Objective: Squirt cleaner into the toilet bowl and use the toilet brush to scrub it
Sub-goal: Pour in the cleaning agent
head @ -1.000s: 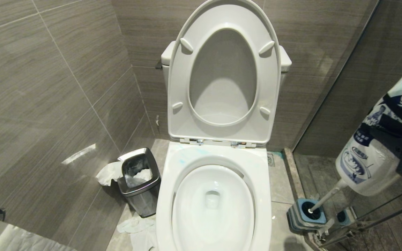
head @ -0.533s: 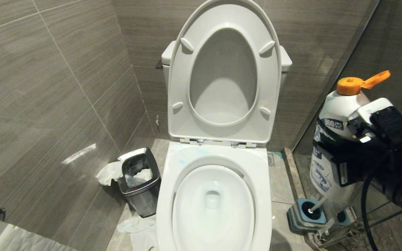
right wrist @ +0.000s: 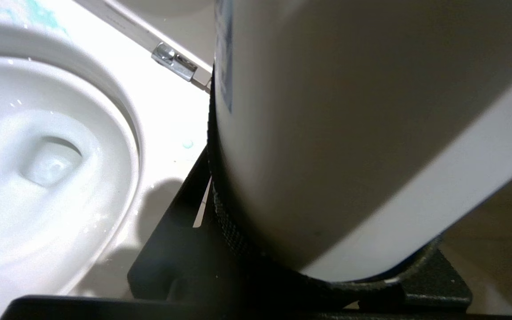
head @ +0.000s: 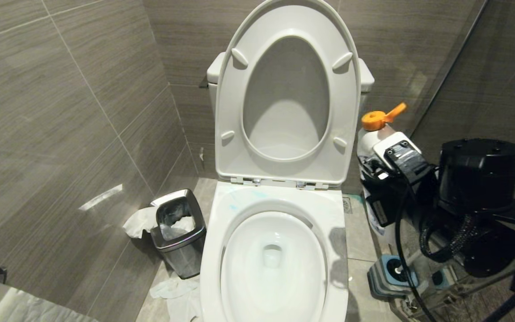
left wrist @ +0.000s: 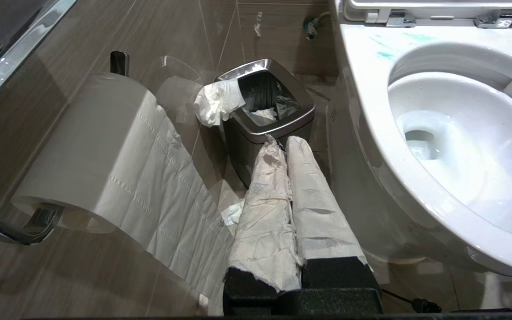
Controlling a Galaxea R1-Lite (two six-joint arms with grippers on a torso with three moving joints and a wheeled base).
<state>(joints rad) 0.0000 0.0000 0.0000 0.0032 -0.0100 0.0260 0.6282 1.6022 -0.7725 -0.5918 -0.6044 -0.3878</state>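
Observation:
The white toilet bowl (head: 248, 268) stands open in the middle, with water at the bottom and thin blue cleaner smears (head: 239, 201) on its back rim. My right gripper (head: 380, 197) is shut on the white cleaner bottle (head: 367, 143), held upright just right of the bowl with its orange flip cap (head: 376, 120) open. The bottle (right wrist: 349, 133) fills the right wrist view, between the jaws of the right gripper (right wrist: 327, 222). The toilet brush's blue-and-grey holder (head: 385, 279) sits on the floor below that arm, its handle mostly hidden. My left gripper (left wrist: 282, 142), fingers wrapped in white, is shut and empty beside the toilet.
The seat and lid (head: 286, 94) are raised against the tank. A steel waste bin (head: 178, 228) with tissue stands left of the toilet, and more tissue (head: 172, 290) lies on the floor. A toilet paper roll (left wrist: 87, 151) hangs by my left gripper. A glass partition (head: 441, 89) closes the right side.
My right arm has swung the bottle from the right edge leftwards and farther in, to just beside the raised seat. The left arm has not moved.

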